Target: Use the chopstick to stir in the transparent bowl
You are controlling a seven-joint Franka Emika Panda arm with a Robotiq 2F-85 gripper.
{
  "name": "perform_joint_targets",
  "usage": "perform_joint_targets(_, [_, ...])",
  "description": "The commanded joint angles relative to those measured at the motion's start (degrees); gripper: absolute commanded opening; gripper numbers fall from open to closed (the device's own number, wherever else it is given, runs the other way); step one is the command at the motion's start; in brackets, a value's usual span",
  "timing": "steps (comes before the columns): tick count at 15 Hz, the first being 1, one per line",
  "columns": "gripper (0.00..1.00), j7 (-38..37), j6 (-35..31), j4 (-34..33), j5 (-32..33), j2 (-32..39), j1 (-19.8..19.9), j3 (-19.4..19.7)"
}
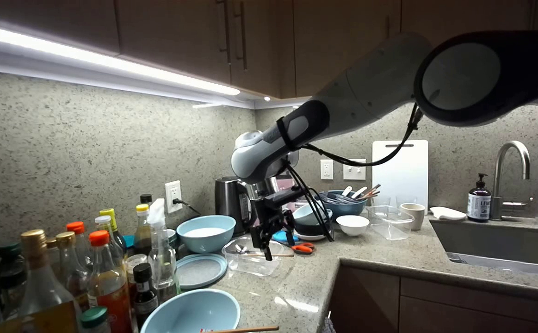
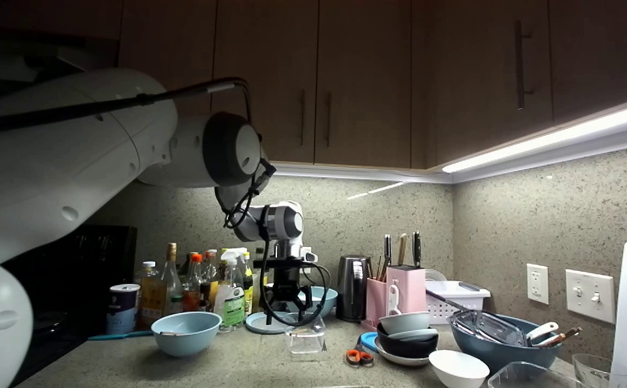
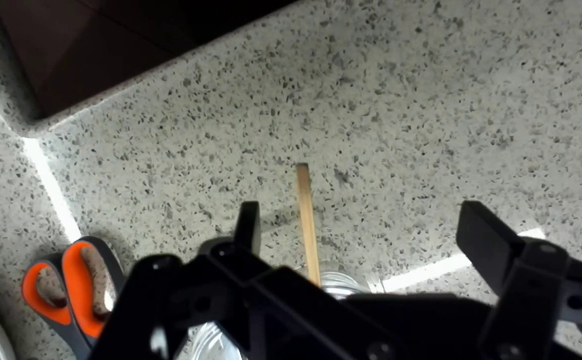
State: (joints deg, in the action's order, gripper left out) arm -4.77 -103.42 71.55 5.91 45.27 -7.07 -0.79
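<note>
On the counter (image 1: 296,280) stands the transparent bowl (image 1: 251,267), the chopstick (image 3: 308,222) lying across it, one end jutting past the rim. Above, your gripper (image 3: 359,220) hangs with jaws wide apart. Near the bowl you have orange-handled scissors (image 1: 302,249) and a round pale-blue plate (image 1: 200,272).

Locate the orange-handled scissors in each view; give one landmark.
In an exterior view: scissors right of centre, lower half.
In an exterior view: scissors near the bottom, right of centre.
Wrist view: scissors, lower left.
Landmark: clear container with a jutting chopstick, left of them in both exterior views, right in the wrist view.
</note>
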Motion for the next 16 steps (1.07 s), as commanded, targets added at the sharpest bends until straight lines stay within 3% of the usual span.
perform_joint_targets(1, [1.00,0.1,1.0,2.4,-3.4,-1.8,1.7,-0.9])
perform_joint_targets(9, [1.00,-0.4,2.7,0.3,-3.4,0.7,1.2,-0.2])
perform_joint_targets(11, [0.74,-0.5,3.0,0.2,-3.3,1.0,1.0,-0.1])
perform_joint_targets(16, [0.41,-0.4,3.3,0.1,-3.3,1.2,0.9,-0.1])
